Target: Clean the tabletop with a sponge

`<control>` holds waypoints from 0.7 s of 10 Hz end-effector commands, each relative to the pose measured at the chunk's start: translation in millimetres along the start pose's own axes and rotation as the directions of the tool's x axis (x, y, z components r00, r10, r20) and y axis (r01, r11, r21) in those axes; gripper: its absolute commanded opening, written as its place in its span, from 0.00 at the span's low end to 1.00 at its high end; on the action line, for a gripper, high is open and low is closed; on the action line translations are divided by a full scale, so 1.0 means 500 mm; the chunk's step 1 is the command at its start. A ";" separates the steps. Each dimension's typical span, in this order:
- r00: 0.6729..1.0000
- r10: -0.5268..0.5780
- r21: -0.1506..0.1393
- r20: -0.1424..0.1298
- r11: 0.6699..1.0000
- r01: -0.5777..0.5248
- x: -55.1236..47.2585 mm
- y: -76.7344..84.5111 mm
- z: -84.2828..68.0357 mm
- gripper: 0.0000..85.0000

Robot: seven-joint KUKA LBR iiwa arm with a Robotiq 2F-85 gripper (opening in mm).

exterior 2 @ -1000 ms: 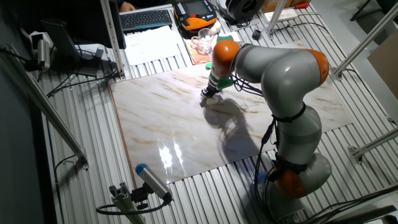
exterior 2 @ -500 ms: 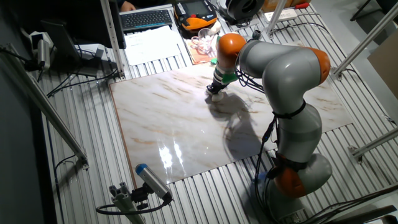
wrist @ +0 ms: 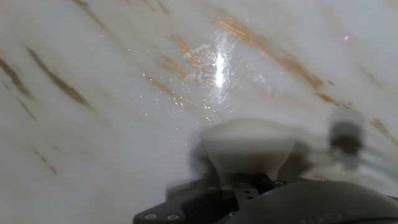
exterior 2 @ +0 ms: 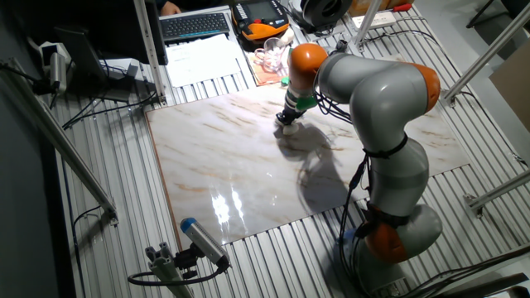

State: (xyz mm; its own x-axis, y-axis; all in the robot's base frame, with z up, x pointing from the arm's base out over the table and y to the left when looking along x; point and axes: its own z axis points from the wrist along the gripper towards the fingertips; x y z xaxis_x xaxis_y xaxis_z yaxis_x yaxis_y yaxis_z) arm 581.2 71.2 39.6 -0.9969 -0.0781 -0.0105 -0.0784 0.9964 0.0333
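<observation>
Blurred sponge (wrist: 249, 146) in the hand view, jaws mostly hidden behind it; tabletop (wrist: 93, 124) edges cropped.

A blurred cream sponge (wrist: 247, 148) sits pressed on the glossy marble tabletop (wrist: 112, 124) (brown veins, bright glare)

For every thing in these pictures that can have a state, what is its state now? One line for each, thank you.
Small cream-white sponge block: held in the claw, pressed down on the slab.
Claw: shut on the sponge.
Glossy white-beige marble tabletop slab: flat, shiny, with small wet-looking specks near the sponge.
Black laptop keyboard: open, lying flat.
</observation>
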 end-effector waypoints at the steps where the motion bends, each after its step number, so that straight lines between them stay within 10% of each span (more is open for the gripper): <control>1: 1.000 0.001 0.001 0.002 1.000 -0.001 0.000 0.000 0.000 0.00; 7: 0.999 0.042 0.002 0.003 0.999 -0.042 0.000 0.000 0.000 0.00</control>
State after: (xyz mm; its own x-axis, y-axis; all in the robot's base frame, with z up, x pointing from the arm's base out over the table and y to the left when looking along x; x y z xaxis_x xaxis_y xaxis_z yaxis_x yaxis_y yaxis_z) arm 581.3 71.1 39.6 -0.9997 -0.0236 -0.0051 -0.0237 0.9993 0.0300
